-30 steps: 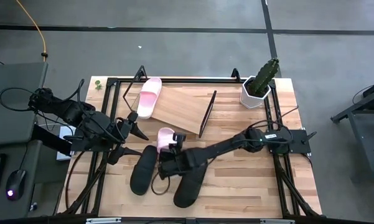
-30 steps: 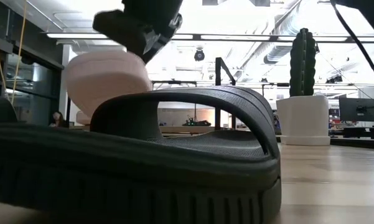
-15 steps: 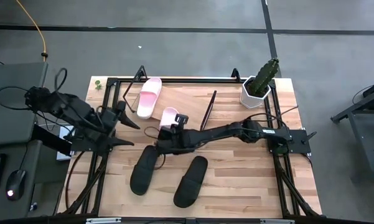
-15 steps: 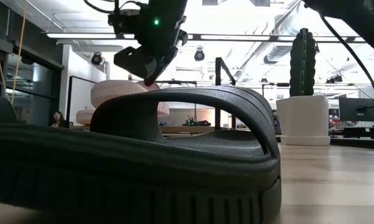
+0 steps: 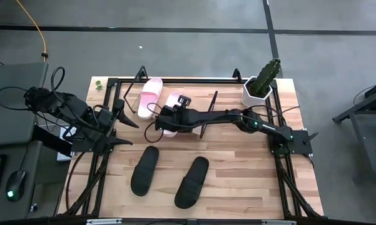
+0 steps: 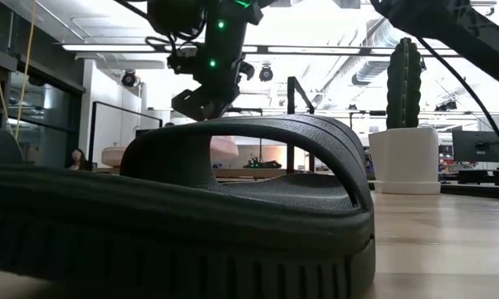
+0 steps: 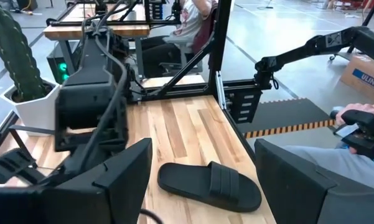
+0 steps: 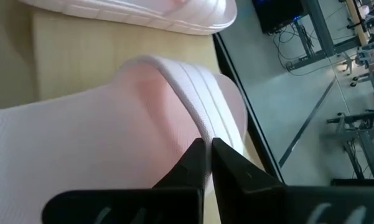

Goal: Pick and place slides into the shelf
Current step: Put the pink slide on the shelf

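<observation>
One pale pink slide (image 5: pixel 149 97) lies on the shelf's slanted wooden board (image 5: pixel 188 106) at the far left. My right gripper (image 5: pixel 170 111) is shut on the second pink slide (image 5: pixel 173 99) and holds it over the board, right beside the first. Whether it touches the board, I cannot tell. Two black slides (image 5: pixel 144 170) (image 5: pixel 192 181) lie flat on the table near the front. My left gripper (image 5: pixel 124 126) stands open at the table's left edge, nothing between its fingers. My right gripper pinches the ridged edge of the pink slide's strap (image 8: pixel 199 127) between its two fingers (image 8: pixel 190 162). The fingers slant down at it from the table's right and near side. The slide's sole (image 8: pixel 81 137) spreads out beyond the fingers, above the board.
A potted cactus (image 5: pixel 261 87) stands at the far right corner. The shelf's black wire frame (image 5: pixel 208 112) rises at the board's right end. In the low view a black slide (image 6: pixel 232 208) fills the foreground. A person's hand (image 7: pixel 361 121) shows beyond the table.
My right gripper has swung from the table's near middle toward the far edge, carrying the pink slide clear of the black slides and over the shelf beside the first pink one. My left gripper has drawn back toward the left edge and risen a little.
</observation>
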`<state>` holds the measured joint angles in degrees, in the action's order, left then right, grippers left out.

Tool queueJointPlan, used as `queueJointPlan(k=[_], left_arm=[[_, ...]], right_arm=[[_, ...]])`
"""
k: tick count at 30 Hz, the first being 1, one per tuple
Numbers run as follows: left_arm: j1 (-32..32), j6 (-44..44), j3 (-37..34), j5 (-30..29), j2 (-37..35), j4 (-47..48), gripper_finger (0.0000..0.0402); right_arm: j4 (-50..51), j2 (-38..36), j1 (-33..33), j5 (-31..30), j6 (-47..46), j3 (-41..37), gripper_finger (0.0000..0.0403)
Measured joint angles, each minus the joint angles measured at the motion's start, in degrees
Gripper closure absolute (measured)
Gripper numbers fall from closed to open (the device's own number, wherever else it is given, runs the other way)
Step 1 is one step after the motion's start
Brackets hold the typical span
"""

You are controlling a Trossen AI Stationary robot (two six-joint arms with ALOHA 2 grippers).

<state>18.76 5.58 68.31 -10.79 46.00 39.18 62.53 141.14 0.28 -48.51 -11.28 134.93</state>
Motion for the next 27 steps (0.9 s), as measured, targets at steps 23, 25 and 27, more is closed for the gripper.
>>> queueJointPlan(k=[23, 25, 27], left_arm=[[0.02, -0.58, 0.00, 0.83, -0.15, 0.00, 0.0137], [0.00, -1.12, 0.00, 0.85, -0.15, 0.00, 0.0137], [0.01, -1.26, 0.00, 0.85, -0.15, 0.00, 0.0137]], right_arm=[[-9.07, 0.07, -6.79, 1.54, 8.63, 0.02, 0.0403], [-9.49, 0.17, -7.38, 1.57, 8.82, 0.01, 0.0403], [-9.88, 0.20, -7.89, 1.84, 8.91, 0.00, 0.0403]])
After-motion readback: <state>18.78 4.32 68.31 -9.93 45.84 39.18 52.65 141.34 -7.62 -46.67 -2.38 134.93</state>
